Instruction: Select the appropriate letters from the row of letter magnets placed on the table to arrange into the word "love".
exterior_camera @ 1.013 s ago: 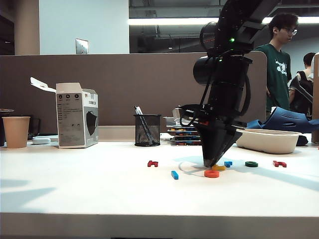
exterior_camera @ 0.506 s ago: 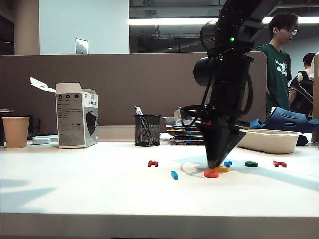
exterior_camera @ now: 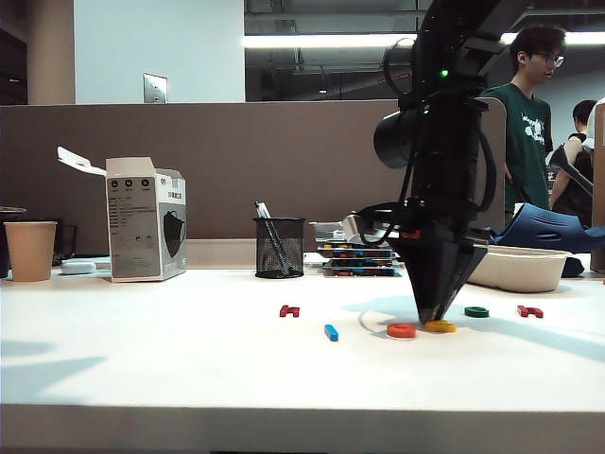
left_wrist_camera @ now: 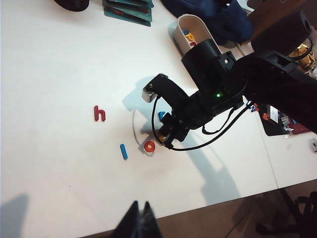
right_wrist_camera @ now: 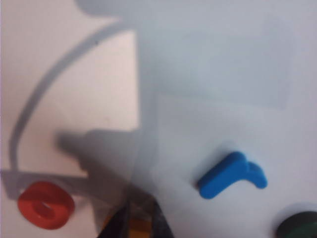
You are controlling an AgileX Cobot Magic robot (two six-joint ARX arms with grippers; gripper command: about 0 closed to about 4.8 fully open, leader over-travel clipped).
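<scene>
The small flat yellow plastic V magnet (exterior_camera: pixel 440 326) has slid right, now just beside the orange ring magnet (exterior_camera: pixel 401 330) on the white tabletop (exterior_camera: pixel 189 359). The right pincer (exterior_camera: pixel 431 317) pushes it along, part open. The left pincer (left_wrist_camera: pixel 139 218) hangs well apart, state unclear.

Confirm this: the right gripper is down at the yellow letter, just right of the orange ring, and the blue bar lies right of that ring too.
Wrong on the bar. In the exterior view the blue bar lies left of the orange ring. The right gripper is indeed down at the yellow letter, just right of the ring.
</scene>
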